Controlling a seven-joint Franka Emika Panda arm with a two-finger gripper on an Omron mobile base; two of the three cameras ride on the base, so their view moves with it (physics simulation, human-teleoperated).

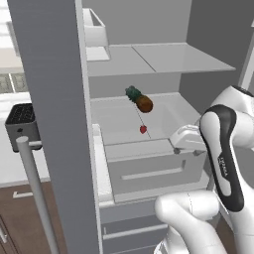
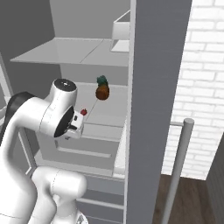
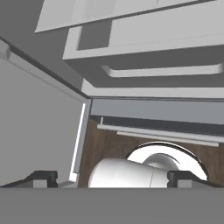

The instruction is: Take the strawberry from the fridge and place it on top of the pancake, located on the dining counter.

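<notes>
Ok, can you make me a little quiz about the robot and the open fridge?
1. True or false: the strawberry lies on a fridge shelf.
2. What lies behind the strawberry? A) pineapple B) banana C) milk
3. Fill in: the end effector holds ____.

Key: 1 true. 2 A. 3 nothing; its fingers stand wide apart, pointing down at the floor.

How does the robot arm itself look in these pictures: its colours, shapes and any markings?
The arm has glossy white, rounded shells joined by dark bands, one with small pale lettering, too small to read. A round joint cap is white with a dark ring. The tool ends in two small dark fingertips. No loose cables show.
</notes>
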